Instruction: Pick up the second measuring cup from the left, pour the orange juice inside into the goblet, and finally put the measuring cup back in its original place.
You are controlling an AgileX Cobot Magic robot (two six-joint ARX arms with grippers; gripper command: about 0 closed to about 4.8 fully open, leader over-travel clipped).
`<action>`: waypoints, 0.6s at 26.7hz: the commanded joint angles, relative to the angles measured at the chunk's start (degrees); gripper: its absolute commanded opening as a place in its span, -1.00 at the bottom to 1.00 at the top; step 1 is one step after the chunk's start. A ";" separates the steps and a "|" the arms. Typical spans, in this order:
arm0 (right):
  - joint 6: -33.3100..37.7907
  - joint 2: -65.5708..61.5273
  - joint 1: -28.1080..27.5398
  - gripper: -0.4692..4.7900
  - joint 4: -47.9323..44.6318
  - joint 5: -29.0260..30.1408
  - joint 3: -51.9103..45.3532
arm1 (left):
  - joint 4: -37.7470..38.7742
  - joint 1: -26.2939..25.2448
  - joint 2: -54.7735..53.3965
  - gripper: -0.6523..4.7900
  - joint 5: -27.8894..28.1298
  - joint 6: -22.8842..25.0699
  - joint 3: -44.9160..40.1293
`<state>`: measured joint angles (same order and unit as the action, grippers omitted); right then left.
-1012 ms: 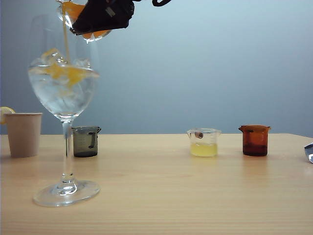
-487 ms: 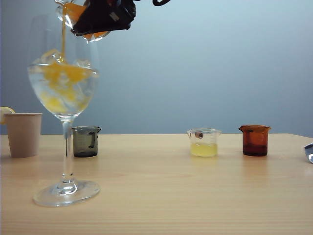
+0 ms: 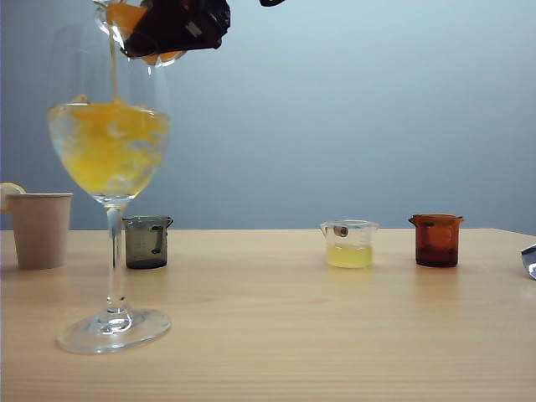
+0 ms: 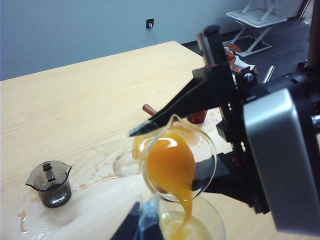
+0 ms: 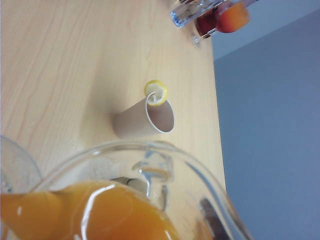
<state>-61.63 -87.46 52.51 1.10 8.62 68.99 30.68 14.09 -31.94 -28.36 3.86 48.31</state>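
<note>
Right gripper (image 4: 170, 150) pinches the second measuring cup from the left (image 4: 175, 165) by its wall, tipped high at far left over the goblet (image 3: 109, 151), streaming orange juice (image 4: 172, 167) in; the left gripper (image 4: 142, 225) hangs higher, shut and empty; thin, slick glass wants a firm mid-wall grip.

The right end effector (image 3: 172, 29) hangs high at the upper left of the exterior view, its black fingers (image 4: 172, 107) closed around the tilted second measuring cup from the left (image 4: 175, 165), one finger lying over the cup's upper side and the other under it. Its wrist is rolled so the cup's lip points downward, and the silver wrist housing sits just behind the fingers. Of the left end effector (image 4: 142, 227), only dark finger tips show at the lower edge of its own wrist view, and they are closed together.
</note>
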 commanded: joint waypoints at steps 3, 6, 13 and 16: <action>-0.44 0.33 0.07 -0.83 -1.60 0.04 0.42 | -0.63 0.07 0.04 -0.78 -0.39 0.24 0.24; -1.86 0.33 0.07 -0.83 -1.60 0.02 0.42 | -0.50 0.07 0.04 -0.78 -0.39 0.24 0.24; -3.37 0.33 0.07 -0.83 -1.81 0.00 0.42 | 0.59 0.07 0.04 -0.78 -0.42 0.24 0.24; -3.37 0.33 0.09 -0.83 -1.77 -0.63 0.42 | 0.55 0.07 0.04 -0.78 -0.42 0.26 0.24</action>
<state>-64.86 -87.46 52.51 0.95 8.58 68.95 31.40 14.11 -31.94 -28.36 3.86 48.31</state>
